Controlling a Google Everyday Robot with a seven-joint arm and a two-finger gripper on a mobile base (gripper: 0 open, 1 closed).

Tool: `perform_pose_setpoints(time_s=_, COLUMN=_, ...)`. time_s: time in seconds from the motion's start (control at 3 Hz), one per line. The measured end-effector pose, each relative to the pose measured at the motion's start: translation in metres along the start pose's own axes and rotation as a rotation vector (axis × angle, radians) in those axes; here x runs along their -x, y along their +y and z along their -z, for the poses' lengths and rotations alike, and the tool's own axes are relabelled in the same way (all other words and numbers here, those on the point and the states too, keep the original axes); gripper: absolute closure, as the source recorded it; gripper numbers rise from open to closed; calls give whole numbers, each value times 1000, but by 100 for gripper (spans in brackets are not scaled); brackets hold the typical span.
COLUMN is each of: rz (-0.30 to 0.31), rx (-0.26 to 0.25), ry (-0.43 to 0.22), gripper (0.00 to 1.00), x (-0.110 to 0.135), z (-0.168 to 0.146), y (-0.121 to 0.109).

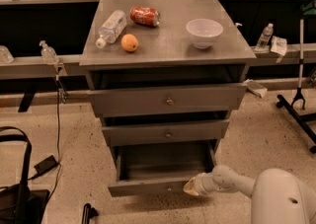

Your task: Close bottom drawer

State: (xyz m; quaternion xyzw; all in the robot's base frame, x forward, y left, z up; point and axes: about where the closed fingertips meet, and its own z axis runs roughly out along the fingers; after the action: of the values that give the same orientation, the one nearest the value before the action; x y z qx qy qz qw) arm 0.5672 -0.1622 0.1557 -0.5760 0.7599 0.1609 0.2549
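Note:
The bottom drawer of the grey metal cabinet stands pulled out, its grey tray open to view and its small round knob near the front's centre. My gripper is low on the right, at the end of a white arm, with its tip against the right end of the drawer front. The middle drawer and top drawer above it stick out a little.
On the cabinet top lie a plastic bottle, a red can, an orange and a white bowl. A black bag and a cable lie on the floor at left. A black stand base is at right.

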Motion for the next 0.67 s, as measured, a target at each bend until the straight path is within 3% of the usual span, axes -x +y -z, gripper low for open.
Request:
perform_pose_setpoints(time_s=0.33, rz=0, rx=0, ry=0, gripper=100, x=0, z=0, y=0)
perform_pose_setpoints(time_s=0.67, rz=12, rx=-34, ry=-7, gripper=100, x=6, z=-4, y=-15)
